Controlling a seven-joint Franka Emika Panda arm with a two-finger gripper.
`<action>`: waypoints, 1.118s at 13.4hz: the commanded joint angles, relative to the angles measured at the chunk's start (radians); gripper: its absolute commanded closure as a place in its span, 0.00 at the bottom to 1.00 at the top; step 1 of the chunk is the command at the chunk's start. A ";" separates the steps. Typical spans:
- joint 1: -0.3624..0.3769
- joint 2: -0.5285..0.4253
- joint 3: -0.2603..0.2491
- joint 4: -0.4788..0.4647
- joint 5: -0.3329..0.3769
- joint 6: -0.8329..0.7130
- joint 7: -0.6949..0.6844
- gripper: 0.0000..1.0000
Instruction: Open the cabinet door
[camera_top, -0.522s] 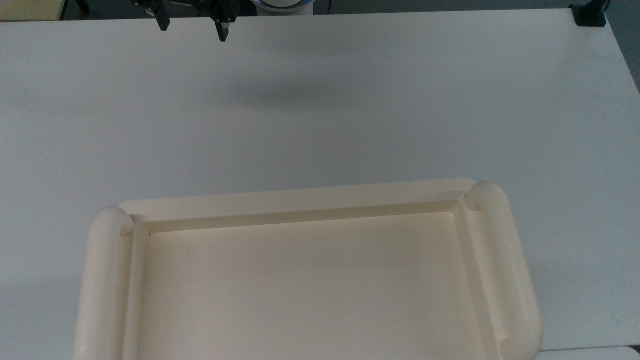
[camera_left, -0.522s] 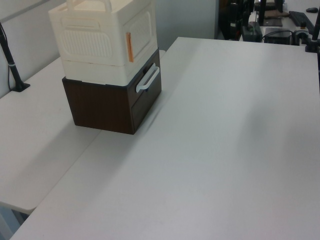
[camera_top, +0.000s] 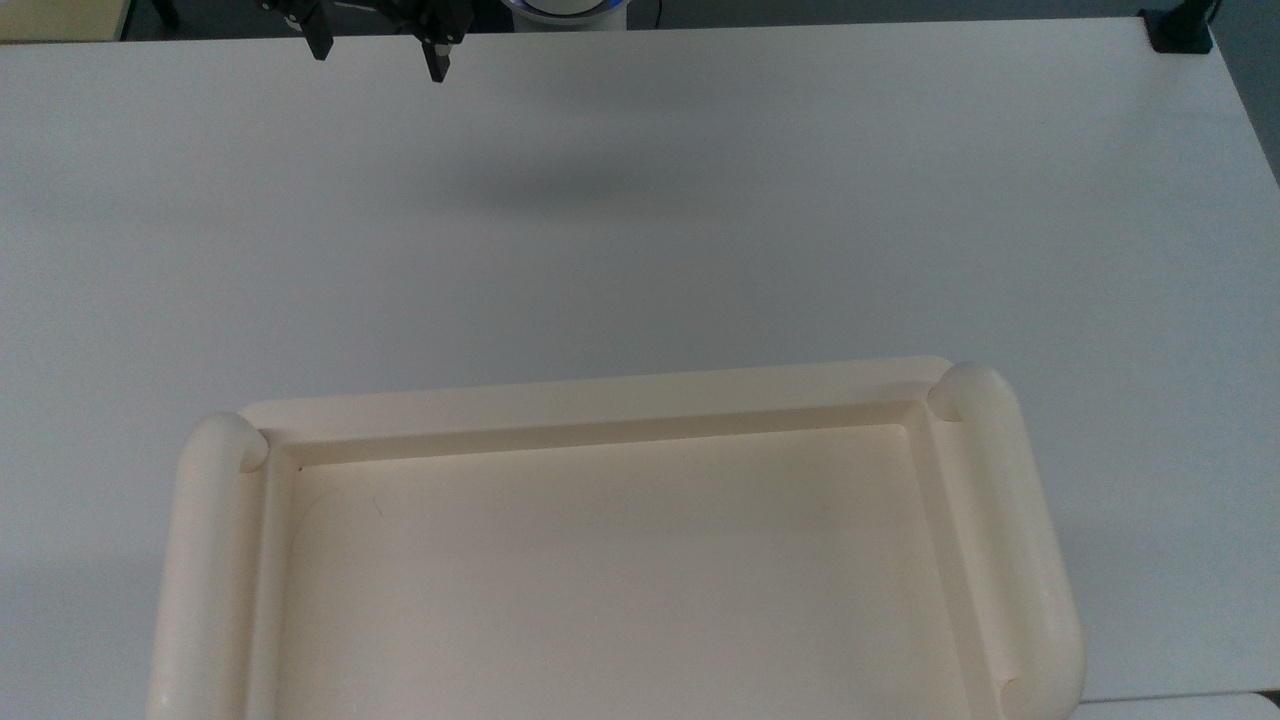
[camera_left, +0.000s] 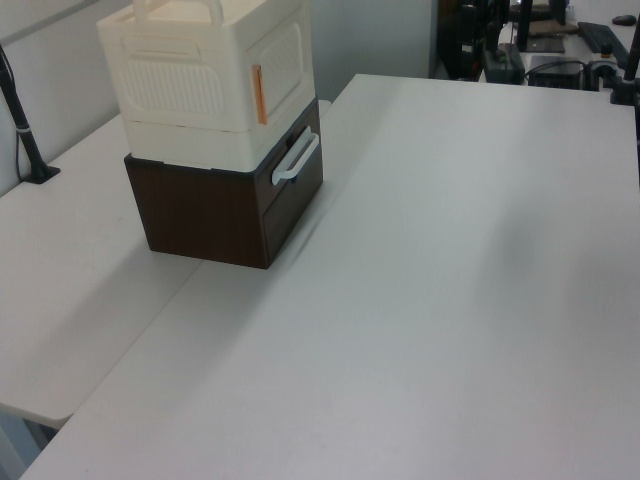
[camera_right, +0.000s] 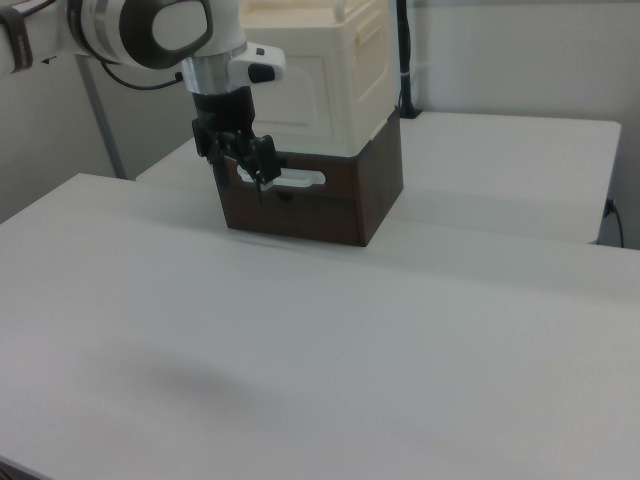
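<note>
White desk (camera_left: 430, 300) under everything. Cream cabinet (camera_left: 190, 90) atop a dark brown drawer unit (camera_left: 200, 215) near the left view's upper left. Cabinet door (camera_left: 285, 65) closed, orange handle (camera_left: 258, 95) at its edge. Pincer (camera_top: 380, 45) released, fingers apart, well clear of the cabinet.

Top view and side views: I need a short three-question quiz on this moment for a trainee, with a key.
1. True or false: the gripper is shut on the cabinet door's copper handle.
2. What does the cream cabinet stand on? A a shelf; B a dark brown box; C a chair.
3. What colour is the curved handle on the dark brown box?
Key: 1 false, it is open and away from the cabinet; 2 B; 3 white.
</note>
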 joint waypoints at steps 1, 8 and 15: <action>0.008 -0.036 -0.017 -0.024 -0.003 -0.016 -0.017 0.00; 0.017 -0.010 -0.017 -0.023 -0.001 0.077 -0.114 0.00; 0.152 0.092 -0.023 0.080 0.041 0.283 -0.102 0.00</action>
